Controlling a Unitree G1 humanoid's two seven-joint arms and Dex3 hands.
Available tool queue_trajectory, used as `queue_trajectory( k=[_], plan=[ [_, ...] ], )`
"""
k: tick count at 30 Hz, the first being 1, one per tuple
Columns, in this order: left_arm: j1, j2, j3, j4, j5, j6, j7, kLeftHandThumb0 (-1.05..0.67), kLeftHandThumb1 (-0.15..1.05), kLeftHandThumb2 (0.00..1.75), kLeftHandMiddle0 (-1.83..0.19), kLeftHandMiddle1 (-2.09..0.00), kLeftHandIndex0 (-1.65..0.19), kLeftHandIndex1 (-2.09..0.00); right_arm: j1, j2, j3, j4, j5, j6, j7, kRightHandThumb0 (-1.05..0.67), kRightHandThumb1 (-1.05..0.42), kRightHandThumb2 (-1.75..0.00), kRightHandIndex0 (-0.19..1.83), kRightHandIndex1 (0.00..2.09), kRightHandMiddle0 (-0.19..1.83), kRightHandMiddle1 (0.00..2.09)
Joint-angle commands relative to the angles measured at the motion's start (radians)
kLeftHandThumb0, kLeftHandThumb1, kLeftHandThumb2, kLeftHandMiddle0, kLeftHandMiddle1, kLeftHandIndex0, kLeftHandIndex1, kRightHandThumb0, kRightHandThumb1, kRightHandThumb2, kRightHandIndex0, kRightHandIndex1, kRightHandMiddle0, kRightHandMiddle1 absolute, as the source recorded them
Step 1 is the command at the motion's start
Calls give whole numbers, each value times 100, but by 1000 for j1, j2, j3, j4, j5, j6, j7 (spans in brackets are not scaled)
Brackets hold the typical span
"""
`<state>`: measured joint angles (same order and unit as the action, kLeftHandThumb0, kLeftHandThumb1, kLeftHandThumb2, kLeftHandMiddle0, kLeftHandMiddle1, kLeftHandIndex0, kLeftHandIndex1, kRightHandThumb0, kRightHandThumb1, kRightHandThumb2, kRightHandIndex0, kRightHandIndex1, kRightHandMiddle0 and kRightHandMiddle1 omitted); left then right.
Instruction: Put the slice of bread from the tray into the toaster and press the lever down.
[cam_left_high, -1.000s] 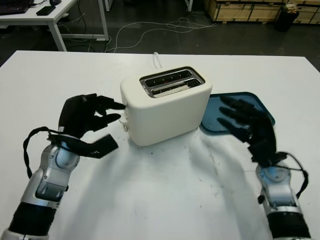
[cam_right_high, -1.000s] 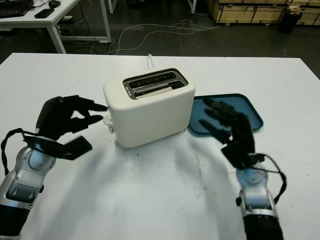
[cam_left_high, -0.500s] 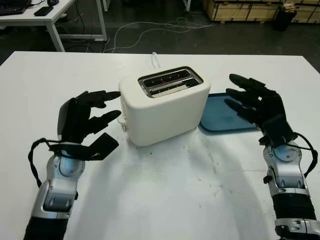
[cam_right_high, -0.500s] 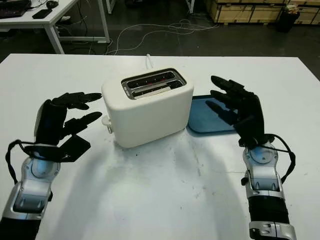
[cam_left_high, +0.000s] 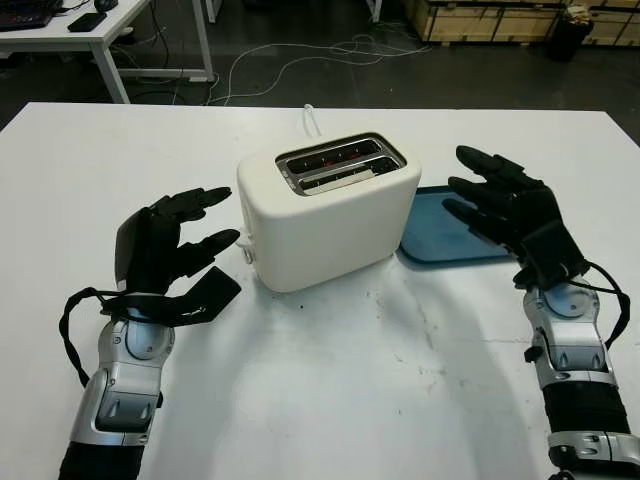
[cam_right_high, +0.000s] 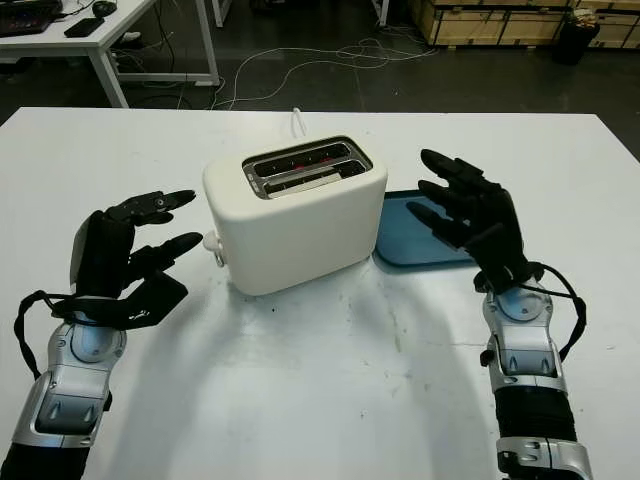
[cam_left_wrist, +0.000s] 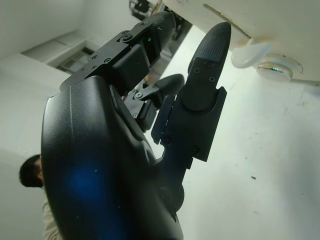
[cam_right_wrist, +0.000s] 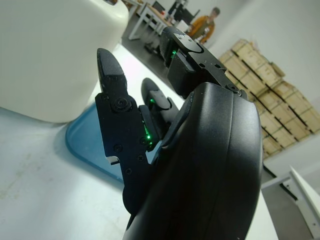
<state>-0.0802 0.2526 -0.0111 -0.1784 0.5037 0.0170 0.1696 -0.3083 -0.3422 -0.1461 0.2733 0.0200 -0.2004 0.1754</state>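
Observation:
A cream two-slot toaster (cam_left_high: 330, 215) stands mid-table, and its slots (cam_left_high: 340, 165) glow red inside. A pale strip shows in the nearer slot; I cannot tell whether it is bread. Its white lever (cam_left_high: 247, 248) sits low on the left end, above a round knob (cam_left_wrist: 275, 70). The blue tray (cam_left_high: 440, 240) lies right of the toaster, and its visible part is bare. My left hand (cam_left_high: 215, 240) is open, left of the lever and apart from it. My right hand (cam_left_high: 470, 185) is open, raised over the tray's right side.
The white table (cam_left_high: 330, 400) has free room in front of the toaster. A white cord (cam_left_high: 315, 120) runs off behind it. Beyond the table are a dark floor with cables, a desk (cam_left_high: 100, 40) and wooden crates (cam_left_high: 500, 20). A person (cam_right_wrist: 205, 25) stands far off.
My left hand stayed nearly still by the toaster's lever end. My right hand lifted from low over the tray, then stayed nearly still.

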Motion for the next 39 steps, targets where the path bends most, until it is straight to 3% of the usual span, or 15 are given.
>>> queue_trajectory(
  k=[1,13,17,20,27,39],
  plan=[
    [-8,13,-3,-14,13,16,-21,-58,84,0,-63,-80,-90,-1,-6,-3,6,5,-2,-32,13,-31,-87,0,65,1,55,0],
    [-197,278,22,30,53,16,-222,-64,78,0,-74,-83,-98,-4,-140,-163,35,29,-96,-31,101,-26,-81,0,70,2,61,2],
    [-262,323,14,49,54,23,-274,-63,77,0,-77,-77,-99,-4,-183,-221,61,38,-162,-36,105,-37,-79,0,73,3,63,3],
    [-300,342,3,61,60,26,-303,-63,77,0,-81,-76,-100,-4,-219,-255,80,49,-199,-35,118,-44,-79,0,76,4,66,3],
    [-355,354,-22,68,71,53,-354,-61,76,0,-83,-74,-101,-4,-266,-303,114,39,-237,-14,161,-42,-76,0,78,3,68,2],
    [-358,345,-31,94,87,30,-336,-61,79,0,-77,-87,-100,-2,-327,-319,158,97,-268,-41,193,-39,-77,0,78,1,68,1]
  ],
)
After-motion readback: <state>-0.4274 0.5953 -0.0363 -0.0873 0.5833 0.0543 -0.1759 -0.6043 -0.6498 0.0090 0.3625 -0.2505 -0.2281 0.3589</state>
